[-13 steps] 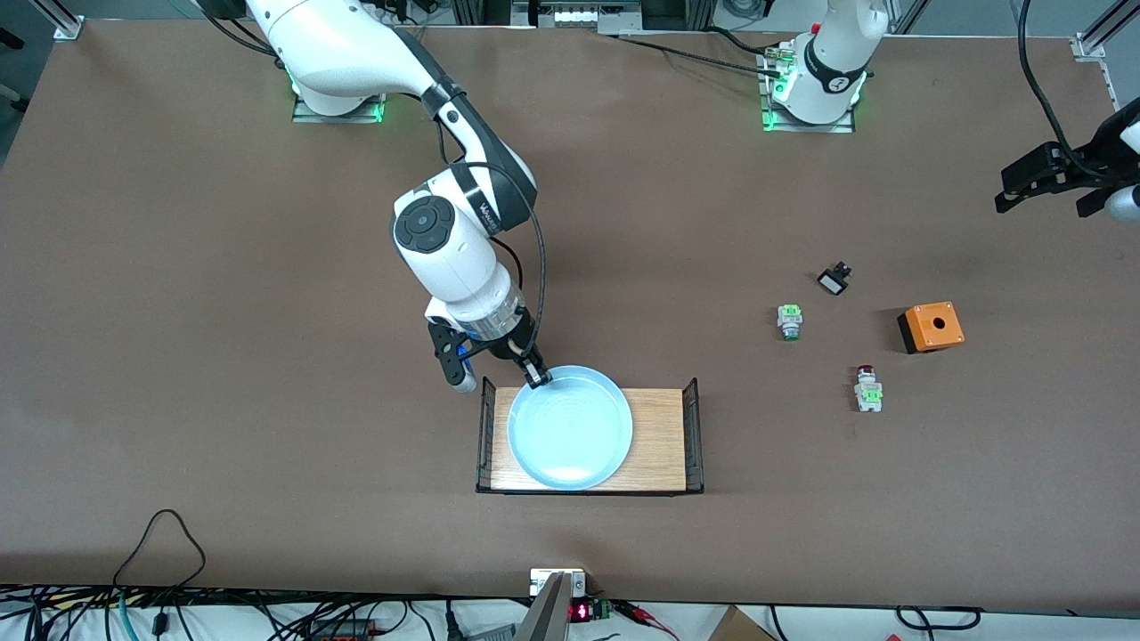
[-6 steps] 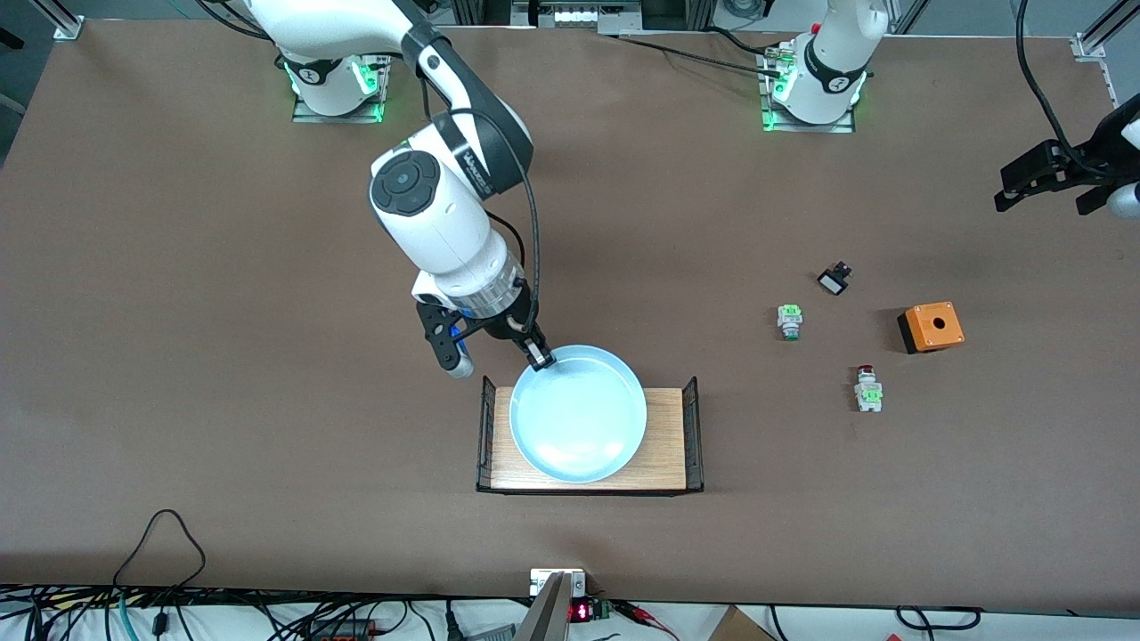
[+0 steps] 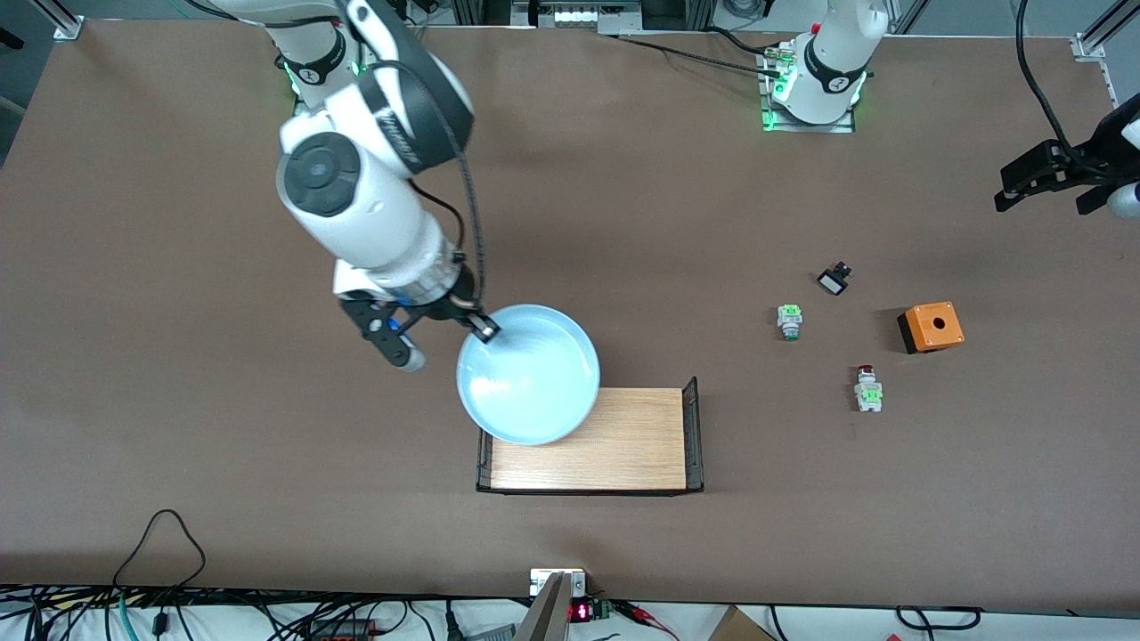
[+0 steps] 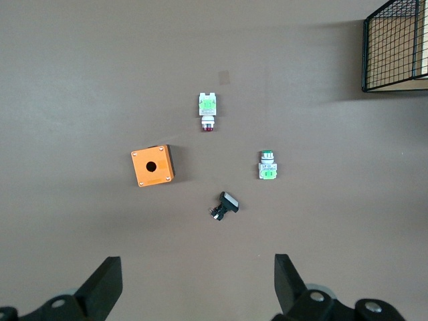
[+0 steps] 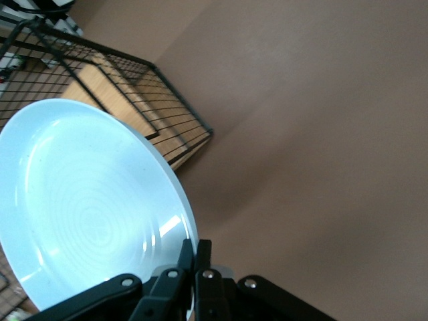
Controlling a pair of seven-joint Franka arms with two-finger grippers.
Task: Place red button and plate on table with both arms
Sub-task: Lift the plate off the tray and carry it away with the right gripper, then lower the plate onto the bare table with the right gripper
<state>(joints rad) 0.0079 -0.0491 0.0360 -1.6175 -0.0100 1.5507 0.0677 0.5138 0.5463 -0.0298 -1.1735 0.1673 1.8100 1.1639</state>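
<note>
My right gripper (image 3: 485, 330) is shut on the rim of the pale blue plate (image 3: 527, 374) and holds it in the air over the tray's end toward the right arm's end of the table. In the right wrist view the plate (image 5: 87, 207) is pinched at its rim by my right gripper (image 5: 198, 251). The red button (image 3: 867, 388) lies on the table (image 3: 178, 312) near the left arm's end; it also shows in the left wrist view (image 4: 208, 109). My left gripper (image 3: 1044, 178) is open and empty, up in the air over that end of the table; in the left wrist view (image 4: 197, 284) its jaws stand wide apart.
A light-wood tray (image 3: 623, 441) with black wire ends sits near the front middle. A similar green switch without a red cap (image 3: 789, 320), a small black part (image 3: 834, 280) and an orange box with a hole (image 3: 931, 327) lie near the red button.
My right gripper has lifted the plate off the tray and carried it up and toward the right arm's end of the table. The left arm has not moved.
</note>
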